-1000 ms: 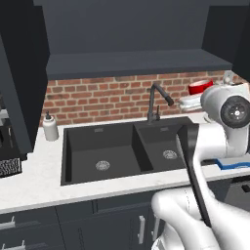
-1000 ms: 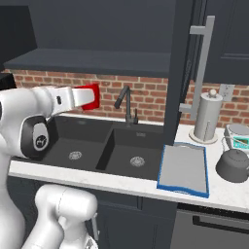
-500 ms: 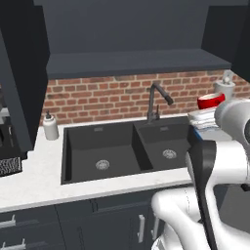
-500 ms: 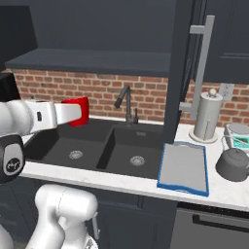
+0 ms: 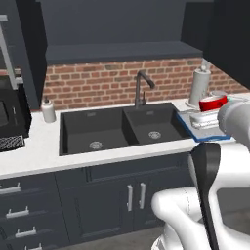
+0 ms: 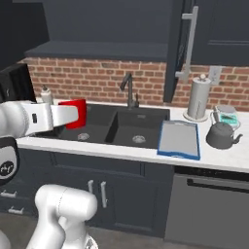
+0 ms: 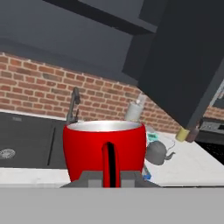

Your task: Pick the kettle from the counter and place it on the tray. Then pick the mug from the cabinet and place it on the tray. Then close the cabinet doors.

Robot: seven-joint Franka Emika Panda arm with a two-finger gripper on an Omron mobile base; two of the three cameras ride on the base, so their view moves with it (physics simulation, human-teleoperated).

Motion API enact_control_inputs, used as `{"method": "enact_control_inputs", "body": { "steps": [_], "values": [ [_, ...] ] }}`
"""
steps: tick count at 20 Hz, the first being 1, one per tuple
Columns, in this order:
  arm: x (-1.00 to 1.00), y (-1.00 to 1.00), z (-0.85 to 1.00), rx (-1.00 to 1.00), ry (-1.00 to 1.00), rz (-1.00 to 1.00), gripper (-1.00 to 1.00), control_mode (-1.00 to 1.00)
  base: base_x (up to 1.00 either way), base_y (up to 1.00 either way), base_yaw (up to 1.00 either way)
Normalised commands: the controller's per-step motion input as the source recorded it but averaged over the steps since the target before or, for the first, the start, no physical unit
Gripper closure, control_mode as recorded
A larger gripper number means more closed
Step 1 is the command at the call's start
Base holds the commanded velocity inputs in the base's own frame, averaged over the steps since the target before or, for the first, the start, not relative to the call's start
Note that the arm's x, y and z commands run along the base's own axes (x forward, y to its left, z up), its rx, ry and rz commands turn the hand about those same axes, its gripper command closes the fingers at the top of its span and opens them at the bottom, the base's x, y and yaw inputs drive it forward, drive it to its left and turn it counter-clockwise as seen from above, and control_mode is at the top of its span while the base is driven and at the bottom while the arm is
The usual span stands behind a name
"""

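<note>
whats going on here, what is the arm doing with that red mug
The white arm has its gripper shut on the red mug and holds it in the air in front of the counter. The tray lies bare on the counter right of the sink. The kettle stands on the counter beside the tray, not on it. A cabinet door above stands open.

mug (image 5: 213,103) red, in front of counter | sink (image 5: 122,128) black | paper-towel roll (image 5: 199,86) behind mug
</note>
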Motion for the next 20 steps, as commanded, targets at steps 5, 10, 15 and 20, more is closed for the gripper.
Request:
{"method": "enact_control_inputs", "body": {
  "steps": [5, 10, 15, 20],
  "values": [
    [0.00, 0.00, 0.00, 0.00, 0.00, 0.00, 1.00, 1.00, -0.72, -0.04, -0.24],
    [0.00, 0.00, 0.00, 0.00, 0.00, 0.00, 1.00, 1.00, -0.49, -0.25, -0.38],
    [0.00, 0.00, 0.00, 0.00, 0.00, 0.00, 1.00, 1.00, -0.14, -0.31, -0.42],
    [0.00, 0.00, 0.00, 0.00, 0.00, 0.00, 1.00, 1.00, 0.17, -0.47, -0.17]
  ]
}}
